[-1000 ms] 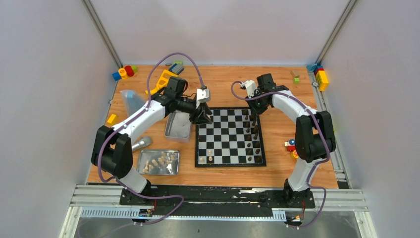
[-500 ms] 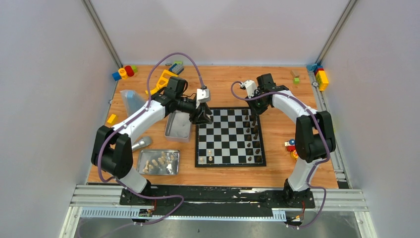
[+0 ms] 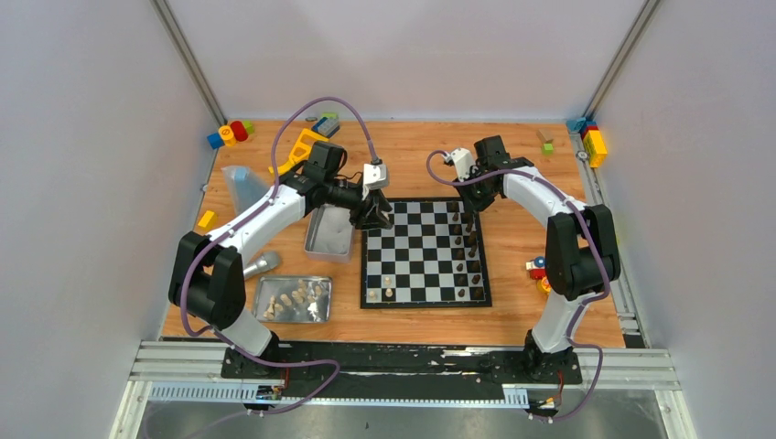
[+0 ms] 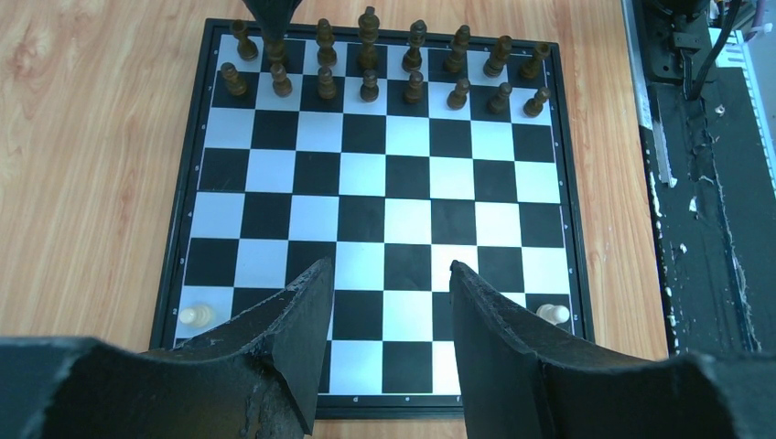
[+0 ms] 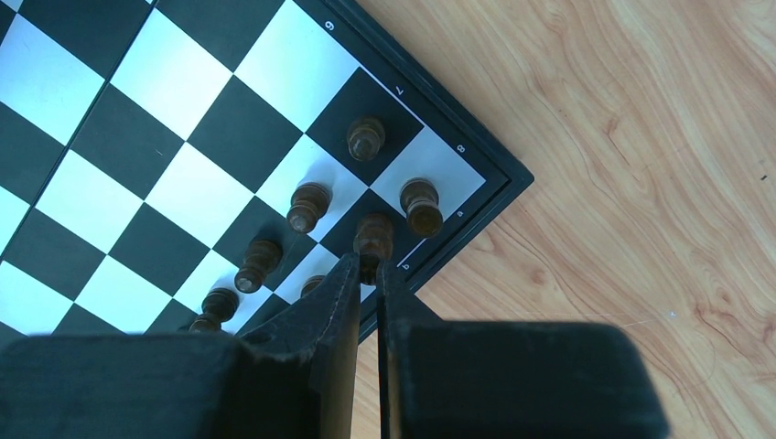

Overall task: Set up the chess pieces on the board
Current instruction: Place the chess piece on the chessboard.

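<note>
Board [image 3: 421,247] lies flat mid-table in the overhead view. Dark pieces [image 3: 473,251] line its right-hand columns, and three cream pieces [image 3: 389,293] stand near its left near corner. More cream ones sit in the near tray [image 3: 293,319], apart from the board, and a second tray [image 3: 328,242] rests just beside the board's left edge. The left gripper [image 3: 373,218] hangs over the far left corner. The right gripper [image 3: 469,218] is down among the dark ranks.

From the left wrist, the fingers [image 4: 302,338] stand about half open with nothing between them, above the cream side's nearly bare ranks. Both dark rows look filled at the far end.

From the right wrist, the jaws are closed to a sliver. They appear to pinch one dark piece [image 5: 373,233] on the back-rank square next to the corner. A corner piece [image 5: 422,206] stands just beside it, and pawns stand close in front.

The step in hand is probably seating this dark piece. To do it well, keep the piece upright and centred on its square, with its base flat before letting go. Open the jaws only slightly, since the neighbours crowd both sides. Then lift straight up along the piece's axis, because any sideways drift risks toppling the corner piece. The left arm's work should be the cream pieces in the near tray.
</note>
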